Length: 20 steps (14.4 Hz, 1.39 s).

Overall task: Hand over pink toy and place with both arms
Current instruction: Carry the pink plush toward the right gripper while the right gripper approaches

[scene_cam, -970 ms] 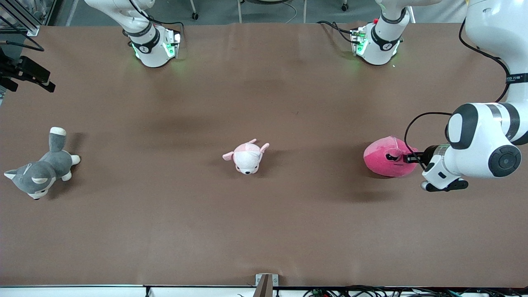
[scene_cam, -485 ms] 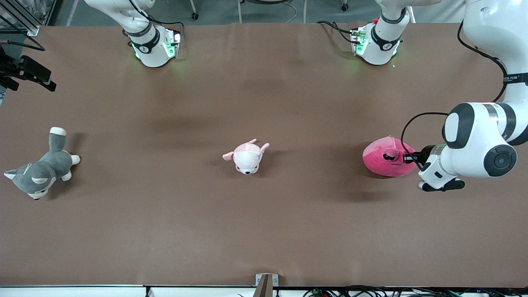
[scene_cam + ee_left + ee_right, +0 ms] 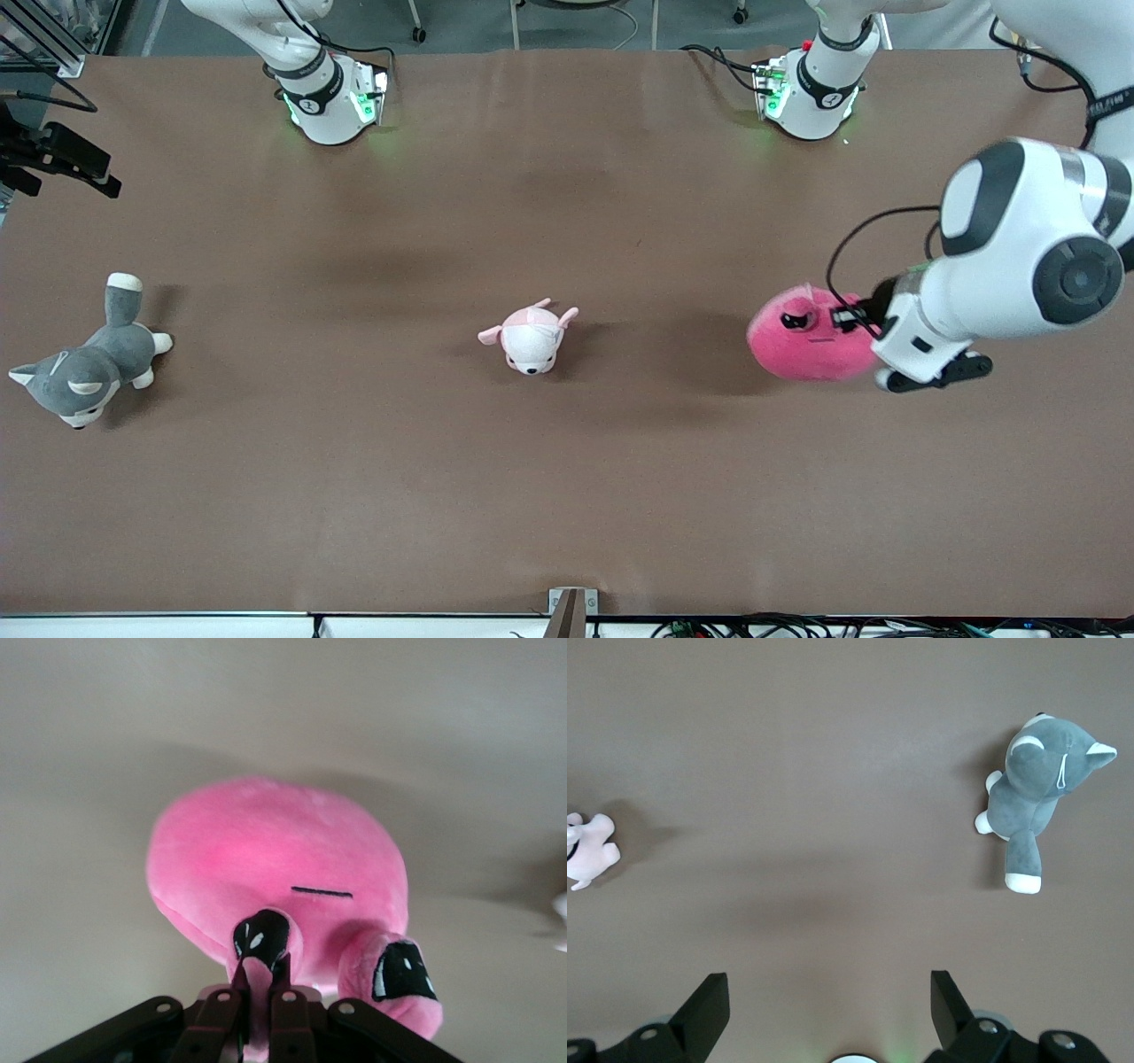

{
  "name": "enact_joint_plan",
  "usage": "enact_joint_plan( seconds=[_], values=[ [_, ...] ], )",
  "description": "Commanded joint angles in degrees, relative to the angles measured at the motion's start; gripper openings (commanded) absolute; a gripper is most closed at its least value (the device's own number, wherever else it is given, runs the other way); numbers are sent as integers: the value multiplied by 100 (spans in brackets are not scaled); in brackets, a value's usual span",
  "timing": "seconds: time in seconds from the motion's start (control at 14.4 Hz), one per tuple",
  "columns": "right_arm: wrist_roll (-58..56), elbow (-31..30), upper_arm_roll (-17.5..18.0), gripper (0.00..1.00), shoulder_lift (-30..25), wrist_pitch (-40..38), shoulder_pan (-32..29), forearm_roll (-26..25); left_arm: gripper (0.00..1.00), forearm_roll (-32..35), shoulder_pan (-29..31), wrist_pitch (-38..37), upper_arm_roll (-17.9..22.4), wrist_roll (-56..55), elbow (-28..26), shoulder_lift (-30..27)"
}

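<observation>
Front view: lifted off the table (image 3: 567, 496) since a moment ago, pink toy (image 3: 802, 344) pinched by left gripper (image 3: 849, 319), carried toward the puppy plush (image 3: 530, 337).

Left wrist: fingers (image 3: 288, 1014) clamped on an eye bump.

Right wrist: right gripper (image 3: 830, 1010) spread, waiting above the husky plush (image 3: 1036, 788); handover next.

Brown table (image 3: 354, 496). 2 plush toys lie on it: grey-white cat plush (image 3: 87, 361) at the right arm's end, white-pink puppy plush (image 3: 530, 337) mid-table. Both arm bases stand along the edge farthest from the front camera.
</observation>
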Motion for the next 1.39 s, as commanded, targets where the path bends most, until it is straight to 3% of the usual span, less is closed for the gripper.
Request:
enact_joint_plan(
  seconds=[0.0,0.28,0.35,0.48,0.62,0.9,1.32],
  values=[
    [11,72,4,100,449,197,-158,-107,0,-180,-34,-346,-740,-1183,251,-83],
    [-25,141,4,100,1329,435,-492,-10,0,-224,-235,-269,-2085,-3108,822,22],
    [54,142,4,100,1321,418,-467,-2,0,-224,-532,-147,-2132,-3426,946,110],
    [473,133,13,100,1321,400,-423,121,0,-224,-1043,318,-2097,-3919,1044,155],
    [2025,98,66,100,1303,287,-283,428,0,-224,-1272,775,-2097,-3965,1052,233],
    [4356,72,66,100,1146,67,630,605,0,-224,-1834,1672,-2053,-4132,1053,541],
    [7390,72,57,100,987,83,2106,1123,0,-215,-2739,2578,-1623,-4360,1149,971]
  ],
)
